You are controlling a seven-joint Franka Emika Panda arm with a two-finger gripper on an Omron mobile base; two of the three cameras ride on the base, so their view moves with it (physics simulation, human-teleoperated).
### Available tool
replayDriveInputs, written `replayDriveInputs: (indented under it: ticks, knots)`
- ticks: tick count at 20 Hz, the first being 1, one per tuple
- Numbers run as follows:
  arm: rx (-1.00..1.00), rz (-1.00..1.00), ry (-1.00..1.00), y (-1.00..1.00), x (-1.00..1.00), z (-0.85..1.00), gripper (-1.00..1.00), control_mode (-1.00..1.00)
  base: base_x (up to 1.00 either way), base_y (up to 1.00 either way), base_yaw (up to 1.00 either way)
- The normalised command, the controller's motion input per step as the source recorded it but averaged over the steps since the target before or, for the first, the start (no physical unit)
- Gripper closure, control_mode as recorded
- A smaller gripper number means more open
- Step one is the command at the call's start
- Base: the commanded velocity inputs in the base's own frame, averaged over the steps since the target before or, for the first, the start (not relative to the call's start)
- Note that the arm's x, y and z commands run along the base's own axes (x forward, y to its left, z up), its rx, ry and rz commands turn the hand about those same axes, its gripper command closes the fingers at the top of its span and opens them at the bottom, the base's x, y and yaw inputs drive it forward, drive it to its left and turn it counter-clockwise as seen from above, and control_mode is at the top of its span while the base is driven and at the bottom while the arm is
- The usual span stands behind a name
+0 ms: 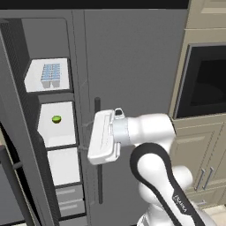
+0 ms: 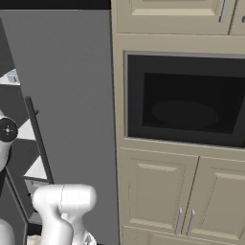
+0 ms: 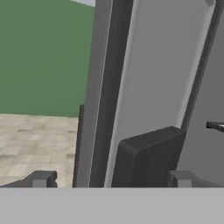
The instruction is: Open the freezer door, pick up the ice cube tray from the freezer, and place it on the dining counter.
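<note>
Kitchen wall of grey refrigerator fronts and beige cabinetry made up the left base view: the freezer (image 1: 48, 132) stood open at left, its white shelves exposed; the ice cube tray (image 1: 50, 75), pale blue, lay on the top shelf; a small green round item (image 1: 56, 118) sat on the shelf below; two grey drawers (image 1: 70, 201) closed off the bottom. Right of the compartment stood the wider plain grey door (image 1: 132, 88) with a dark vertical handle (image 1: 98, 150), and beyond it a built-in black oven (image 1: 203, 81) set in the cabinets. The white arm rose from lower right, its hand turned toward the freezer at mid height, below the tray and apart from it. Right base view: the same plain door, the oven (image 2: 184, 100) and beige cabinet doors (image 2: 158, 191) beneath; a sliver of the tray (image 2: 12, 75) showed at far left. Hand view: the gripper (image 3: 109, 181) with fingers spread wide and nothing between them, facing the swung-open freezer door (image 3: 153, 87) edge-on, its black dispenser panel (image 3: 146, 157) near the fingertips; green wall and beige floor lay to the left.
</note>
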Motion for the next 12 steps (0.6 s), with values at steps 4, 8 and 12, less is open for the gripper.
replayDriveInputs:
  ticks: [4,8,12]
  knots:
    - [0.0,0.05,-0.25,0.35,0.32,-0.07,-1.0,-1.0,0.0,0.0,0.0]
    - [0.0,0.03,-0.2,0.29,0.37,-0.02,-1.0,-1.0,0.0,0.0,0.0]
    - [0.0,0.0,-0.08,0.29,0.3,-0.01,-1.0,-1.0,0.0,0.0,0.0]
